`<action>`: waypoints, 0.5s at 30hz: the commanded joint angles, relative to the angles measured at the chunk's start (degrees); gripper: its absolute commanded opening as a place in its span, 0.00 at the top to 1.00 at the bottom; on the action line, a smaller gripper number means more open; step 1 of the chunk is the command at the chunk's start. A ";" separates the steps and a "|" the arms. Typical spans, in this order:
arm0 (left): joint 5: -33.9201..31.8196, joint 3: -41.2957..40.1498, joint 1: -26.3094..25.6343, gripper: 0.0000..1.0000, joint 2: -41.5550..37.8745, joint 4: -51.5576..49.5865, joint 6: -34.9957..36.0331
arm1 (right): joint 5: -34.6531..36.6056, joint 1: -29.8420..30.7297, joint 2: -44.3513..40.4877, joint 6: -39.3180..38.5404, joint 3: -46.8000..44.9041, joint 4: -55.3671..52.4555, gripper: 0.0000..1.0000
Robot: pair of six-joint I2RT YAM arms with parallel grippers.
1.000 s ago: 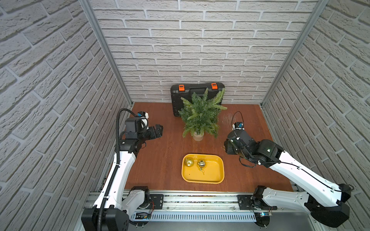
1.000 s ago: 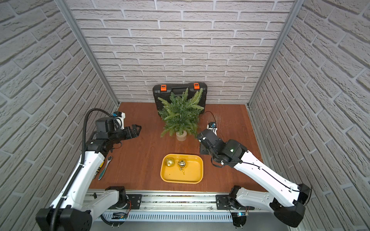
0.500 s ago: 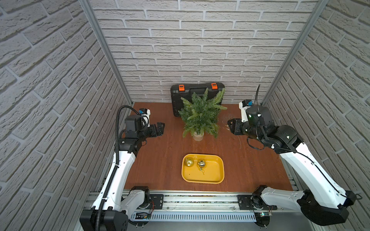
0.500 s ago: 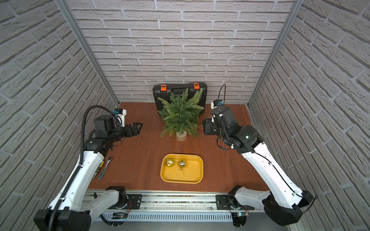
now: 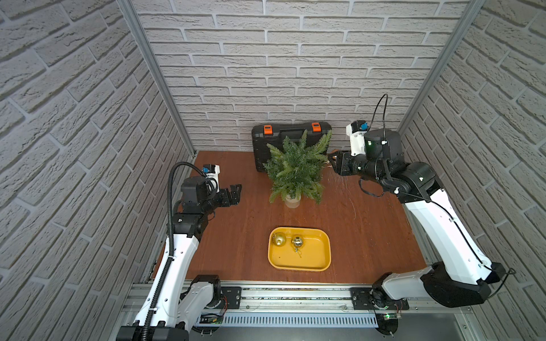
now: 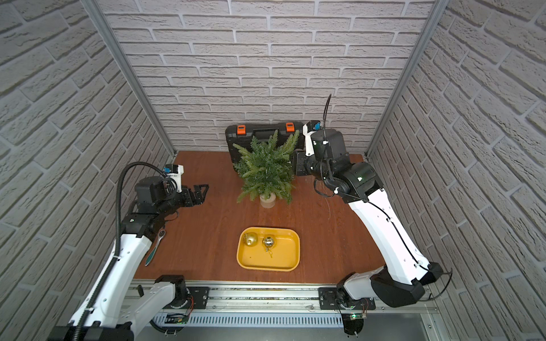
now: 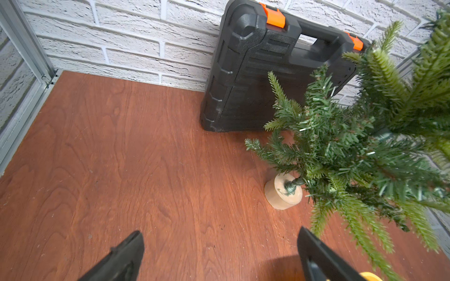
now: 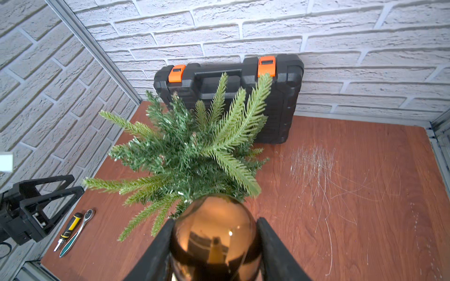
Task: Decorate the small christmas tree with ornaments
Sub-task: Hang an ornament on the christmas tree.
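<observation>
The small christmas tree [image 5: 295, 171] [image 6: 267, 171] [image 7: 353, 146] [image 8: 190, 155] stands upright on its pale base [image 5: 292, 202] in the middle of the table. My right gripper [image 8: 215, 220] [image 5: 335, 161] is shut on the copper-bronze ornament [image 8: 215, 233], held at the tree's upper right side, just short of the branch tips. Two more ornaments lie in the tray: a gold one [image 5: 278, 239] [image 6: 250, 238] and a mirror-like one [image 5: 297, 241] [image 6: 269, 241]. My left gripper [image 5: 235, 192] [image 6: 204, 192] [image 7: 219, 232] hangs open and empty, left of the tree.
A black case with orange latches [image 5: 283, 138] [image 8: 229, 97] leans on the back wall behind the tree. The yellow tray [image 5: 298, 268] sits near the front edge. A ratchet wrench [image 6: 155, 246] and a small screwdriver [image 8: 69, 227] lie by the left wall.
My right arm has swung up and back from near the tray to the tree's right side, carrying the copper-bronze ornament. The left gripper has shifted only slightly.
</observation>
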 commanded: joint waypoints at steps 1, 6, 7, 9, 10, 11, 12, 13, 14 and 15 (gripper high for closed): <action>-0.02 -0.31 0.60 0.02 -0.65 2.46 0.88 | -1.98 -0.55 1.58 -1.58 3.46 2.82 0.50; 0.03 -0.64 1.24 0.02 -1.27 2.54 0.97 | -3.00 -0.82 5.43 -2.45 8.67 2.34 0.50; 0.03 -0.73 1.30 0.02 -1.41 2.57 0.91 | -3.10 -0.82 6.04 -2.56 9.47 2.34 0.50; 0.03 -0.74 1.45 0.02 -1.48 2.56 0.88 | -3.33 -0.91 7.43 -2.69 11.18 2.18 0.50; 0.03 -0.69 1.53 0.02 -1.53 2.55 0.88 | -3.36 -0.91 7.94 -2.74 11.74 2.18 0.50; 0.03 -0.72 1.62 0.02 -1.54 2.55 0.93 | -3.35 -0.91 8.50 -2.82 12.36 2.29 0.50; 0.03 -0.77 1.62 0.02 -1.53 2.52 0.91 | -3.35 -0.96 9.05 -2.78 12.83 2.42 0.50; 0.11 -0.78 1.65 0.02 -1.53 2.55 0.89 | -3.28 -0.95 9.53 -2.82 13.38 2.47 0.50; 0.13 -0.83 1.74 0.02 -1.53 2.55 0.97 | -3.05 -1.07 10.12 -2.83 14.01 2.51 0.50; 0.12 -0.79 1.77 0.02 -1.53 2.55 0.97 | -2.70 -1.09 10.61 -2.91 14.66 2.47 0.50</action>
